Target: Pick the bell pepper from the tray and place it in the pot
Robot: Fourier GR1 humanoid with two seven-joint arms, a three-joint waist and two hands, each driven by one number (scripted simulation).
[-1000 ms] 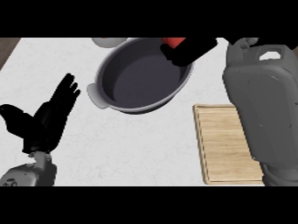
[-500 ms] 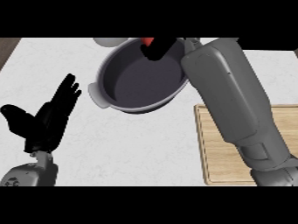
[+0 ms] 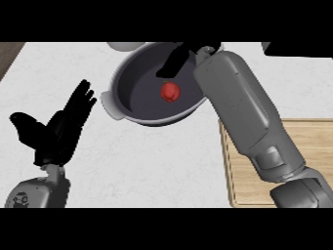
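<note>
One bell pepper (image 3: 170,91) lies inside the single grey pot (image 3: 134,93), near its middle and apart from the wall. The right hand (image 3: 177,54) hangs over the pot's far rim, fingers seemingly straight and holding nothing. One wooden tray (image 3: 320,146) runs out of the view's right side. The left hand (image 3: 59,128) rests at lower left, fingers spread, with bare counter between it and the pot.

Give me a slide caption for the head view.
Red bell pepper lies inside the dark grey round pot, right hand above its far rim.
</note>
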